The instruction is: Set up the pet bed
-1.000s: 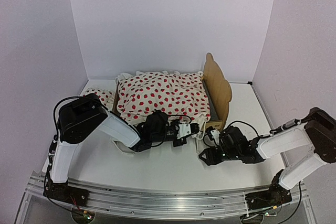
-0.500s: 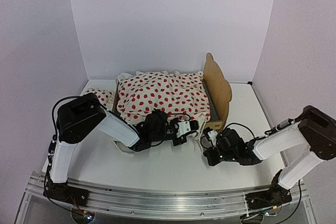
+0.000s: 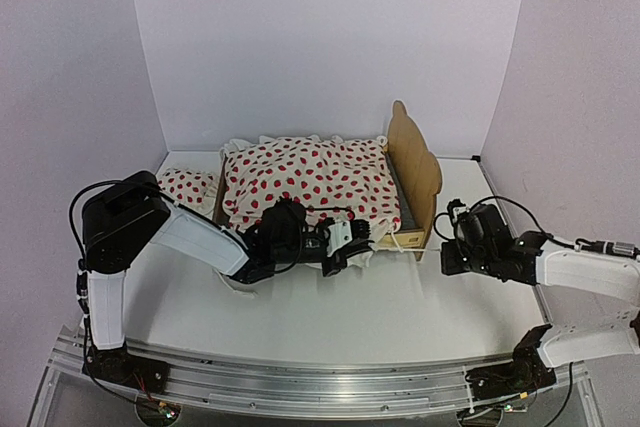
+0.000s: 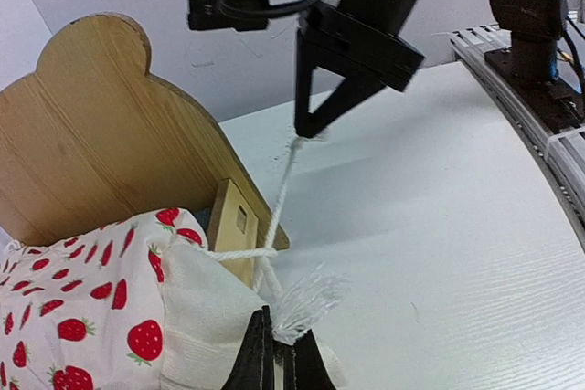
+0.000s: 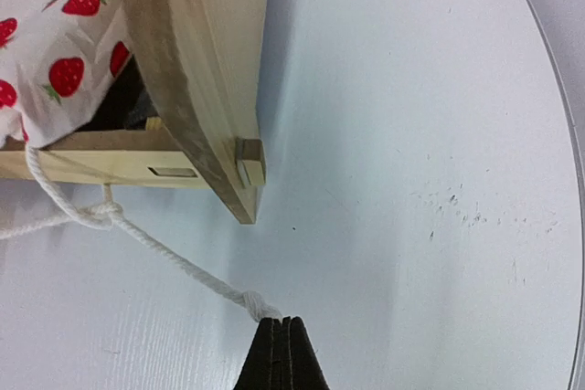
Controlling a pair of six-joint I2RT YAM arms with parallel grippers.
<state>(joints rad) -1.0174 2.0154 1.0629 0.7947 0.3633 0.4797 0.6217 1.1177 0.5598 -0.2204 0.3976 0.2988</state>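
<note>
The pet bed (image 3: 418, 169) stands at mid table with its plywood headboard (image 4: 101, 134) to the right. A white red-dotted blanket (image 3: 305, 182) lies over it. A white cord (image 3: 405, 245) runs taut past the bed's near right corner (image 5: 245, 163). My left gripper (image 3: 368, 235) is shut on the cord's frayed end (image 4: 306, 299) beside the blanket's corner (image 4: 196, 317). My right gripper (image 3: 440, 250) is shut on the knotted end (image 5: 253, 303), right of the bed. In the left wrist view my right gripper (image 4: 306, 130) hangs above the table with the cord (image 4: 279, 198) stretched to it.
A small red-dotted pillow (image 3: 188, 185) lies on the table left of the bed. White walls close in the back and both sides. The aluminium rail (image 3: 300, 387) with both arm bases runs along the near edge.
My right gripper has shut on the cord's knotted end and drawn away to the right, pulling the cord taut. The left arm has shifted slightly left, still holding the frayed end.
</note>
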